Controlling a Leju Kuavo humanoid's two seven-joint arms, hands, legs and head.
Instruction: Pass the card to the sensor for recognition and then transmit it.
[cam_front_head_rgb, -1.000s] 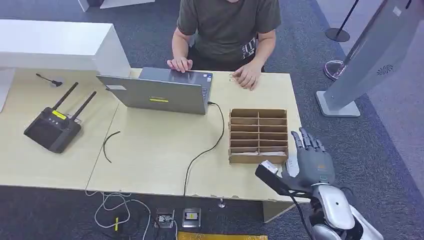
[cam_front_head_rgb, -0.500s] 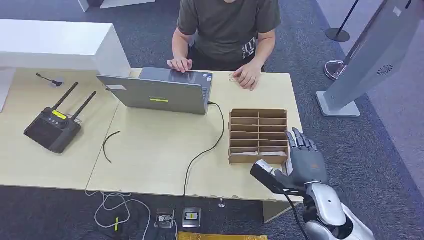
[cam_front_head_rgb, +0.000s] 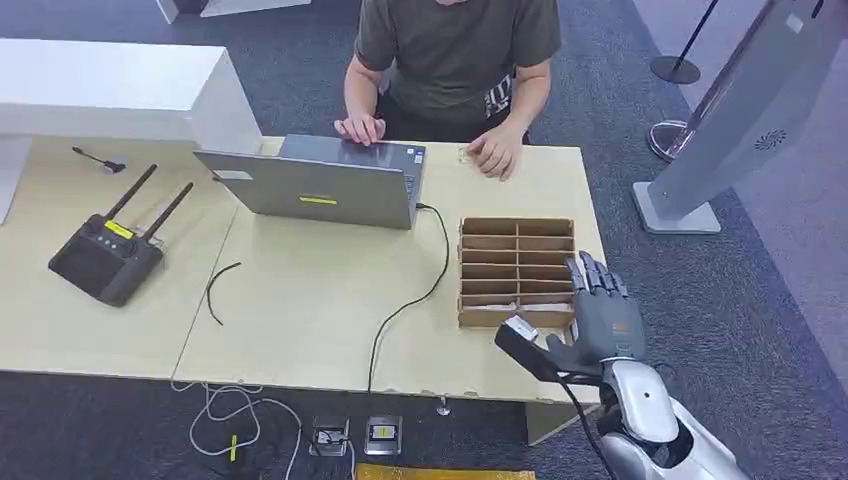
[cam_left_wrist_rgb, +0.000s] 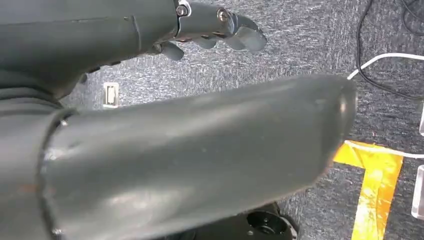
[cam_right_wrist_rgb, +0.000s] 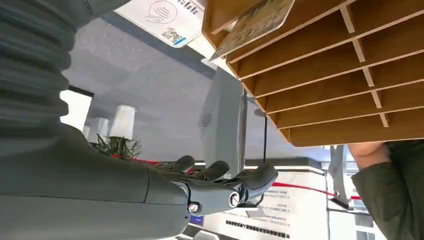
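Hovering at the table's (cam_front_head_rgb: 300, 300) near right corner, the right hand (cam_front_head_rgb: 598, 318) has fingers spread apart w/ nothing in them, palm side toward the cardboard organizer (cam_front_head_rgb: 517, 270), just beside its near right compartments. From the right wrist cam, the same hand's fingers (cam_right_wrist_rgb: 220, 172) are extended and apart, and a card (cam_right_wrist_rgb: 252, 22) sits tilted in an organizer slot in front of the fingers, not touching them. Which slot exactly: can't tell.

Left hand (cam_left_wrist_rgb: 210, 30) seen from its wrist cam: fingers loosely curved, apart, holding nothing, over grey carpet w/ a yellow floor strip (cam_left_wrist_rgb: 372, 190) beyond.

Farther from the right hand, across the organizer, a person (cam_front_head_rgb: 455, 50) sits w/ one hand on the laptop (cam_front_head_rgb: 320, 180). Well off to the hand's left: black controller w/ antennas (cam_front_head_rgb: 105, 255). Off to its right, on the floor, a grey kiosk stand (cam_front_head_rgb: 740, 110).
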